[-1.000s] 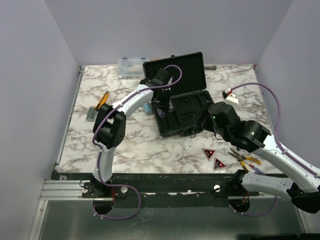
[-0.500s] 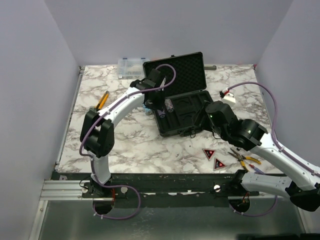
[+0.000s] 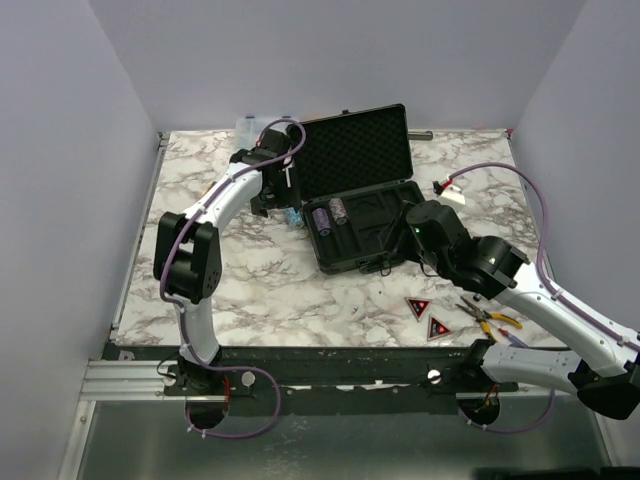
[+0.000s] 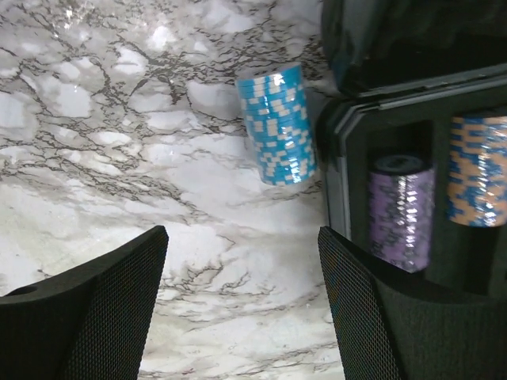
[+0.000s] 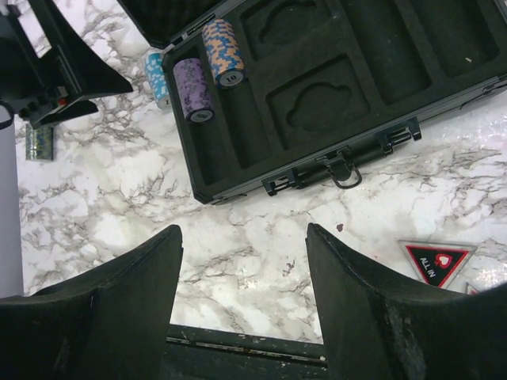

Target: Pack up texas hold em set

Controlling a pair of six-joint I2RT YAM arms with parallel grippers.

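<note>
1. Left gripper (image 4: 242, 309) has its jaws spread wide with nothing between them. Only bare marble table (image 4: 119, 158) shows in the gap, in the lower half of the left wrist view.
2. A light blue chip stack (image 4: 277, 127) lies on its side on the table at upper centre of that view, just beside the left edge of the black case (image 4: 341, 158).
3. Inside the case, a purple chip stack (image 4: 400, 210) lies in the slot nearest that edge. A blue-and-orange chip stack (image 4: 478, 170) lies in the next slot, at the right edge of the frame.
4. Right gripper (image 5: 242, 301) is also spread wide and holds nothing. It hangs above the marble in front of the case's latched front wall.
5. From the top view the case sits at centre of the table with its foam-lined lid (image 3: 355, 150) raised at the back.
6. Two red-black triangles (image 3: 417, 307) lie on the table lower right of the case, close together, with pliers (image 3: 490, 318) just to their right.
</note>
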